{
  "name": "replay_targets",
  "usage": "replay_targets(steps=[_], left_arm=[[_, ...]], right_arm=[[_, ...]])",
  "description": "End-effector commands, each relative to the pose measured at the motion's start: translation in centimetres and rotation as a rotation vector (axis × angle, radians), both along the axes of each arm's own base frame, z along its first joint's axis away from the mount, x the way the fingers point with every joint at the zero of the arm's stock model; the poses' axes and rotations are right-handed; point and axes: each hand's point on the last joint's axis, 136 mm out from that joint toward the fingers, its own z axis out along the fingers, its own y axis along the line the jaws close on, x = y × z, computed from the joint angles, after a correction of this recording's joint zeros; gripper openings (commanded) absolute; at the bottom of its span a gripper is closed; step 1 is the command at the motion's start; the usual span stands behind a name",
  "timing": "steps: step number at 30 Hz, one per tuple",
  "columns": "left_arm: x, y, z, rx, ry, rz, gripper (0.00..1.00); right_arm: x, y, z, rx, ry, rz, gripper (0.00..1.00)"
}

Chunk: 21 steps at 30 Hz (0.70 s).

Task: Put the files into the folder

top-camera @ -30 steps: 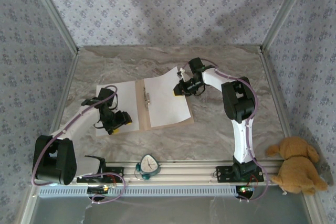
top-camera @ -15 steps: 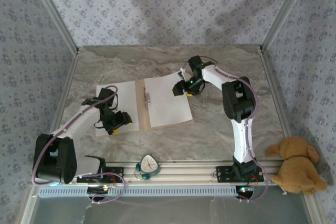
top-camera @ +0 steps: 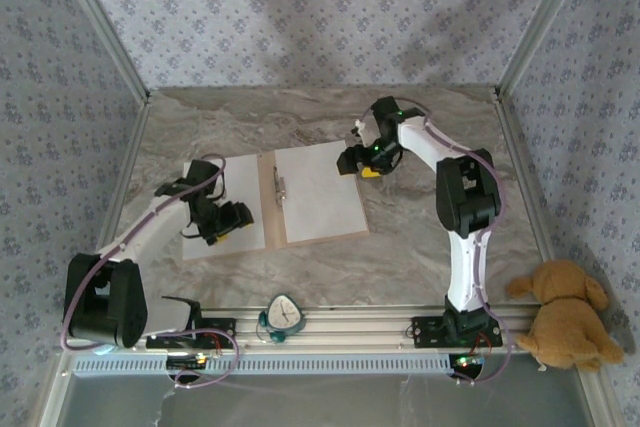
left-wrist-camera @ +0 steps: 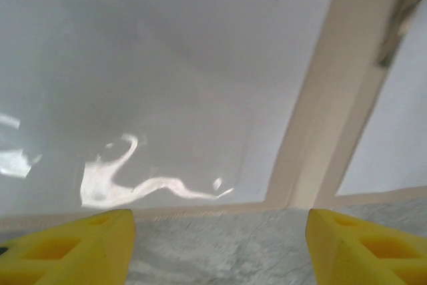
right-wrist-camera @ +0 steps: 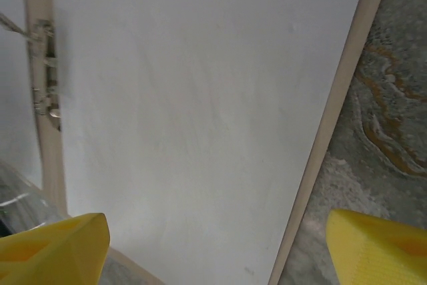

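1. Fingers (left-wrist-camera: pixel 80 245) of the left gripper (top-camera: pixel 222 222) stand wide apart and hold nothing. The gripper hovers over the near part of the left sheet (top-camera: pixel 238 182), at about 8 o'clock from the clip (top-camera: pixel 280 187). It has barely shifted in the last second.
2. Farther in, the folder (top-camera: pixel 268 217) lies open on the table (top-camera: pixel 420 247), with a white sheet on each half and the clip on the fold between them.
3. The change is on the right sheet (top-camera: pixel 315 195). A second ago its far corner, at 1 o'clock, curled up against the right gripper (top-camera: pixel 358 162); now the sheet rests flat.
4. That gripper has drawn back to about 2 o'clock, off the folder's far corner, its jaws spread wide and empty.
5. You can likely treat both files as placed; only closing the folder could remain.
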Motion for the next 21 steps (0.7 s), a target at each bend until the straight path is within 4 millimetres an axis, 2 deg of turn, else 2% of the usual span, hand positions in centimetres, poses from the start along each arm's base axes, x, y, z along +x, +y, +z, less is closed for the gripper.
replay_targets(steps=[1, 5, 9, 16, 21], left_arm=[[4.3, -0.6, 2.0, -0.010, -0.152, -0.034, 0.69], [6.4, -1.1, 1.8, -0.012, -0.160, -0.043, 0.64], [7.5, -1.5, 1.4, -0.020, -0.150, -0.040, 0.62], [8.1, -2.0, 0.9, -0.042, -0.142, -0.037, 0.59], [8.0, -2.0, 0.7, -0.045, -0.134, -0.034, 0.59]], right_arm=[[-0.5, 0.7, 2.9, 0.092, -0.016, -0.035, 0.86], [-0.4, 1.9, 3.3, 0.181, -0.006, -0.110, 0.86], [-1.1, 3.6, 2.5, 0.241, 0.007, -0.172, 0.84], [-3.2, 5.4, -0.8, 0.130, 0.010, -0.205, 0.83], [-4.4, 5.7, -1.5, 0.021, -0.033, -0.202, 0.82]])
